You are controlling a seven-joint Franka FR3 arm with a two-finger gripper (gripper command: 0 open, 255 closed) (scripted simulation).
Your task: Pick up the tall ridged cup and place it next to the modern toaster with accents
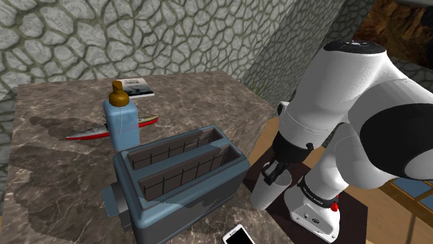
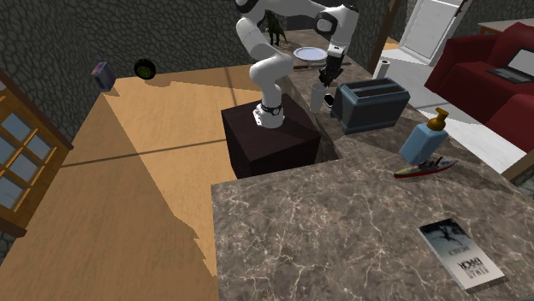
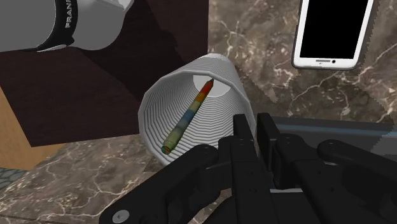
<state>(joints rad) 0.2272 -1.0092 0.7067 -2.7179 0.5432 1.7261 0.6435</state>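
Observation:
The tall ridged cup [image 3: 191,89] is white and holds a rainbow-coloured pencil [image 3: 188,118]. My black gripper [image 3: 252,127] is shut on the cup's rim, one finger inside the wall and one outside. In the shoulder view the cup [image 1: 266,186] hangs tilted under the gripper [image 1: 275,168], at the counter's edge just right of the blue-grey two-slot toaster [image 1: 180,177]. From the second exterior view the cup [image 2: 317,97] is to the left of the toaster [image 2: 372,104], below the gripper [image 2: 330,70]. Whether the cup's base touches the counter I cannot tell.
A white phone [image 1: 239,236] lies on the marble counter [image 1: 62,173] in front of the toaster. Behind the toaster stand a blue bottle with a brown top [image 1: 123,118], a red-and-grey toy ship [image 1: 90,133] and a book [image 1: 139,88]. The dark stand [image 2: 269,141] adjoins the counter.

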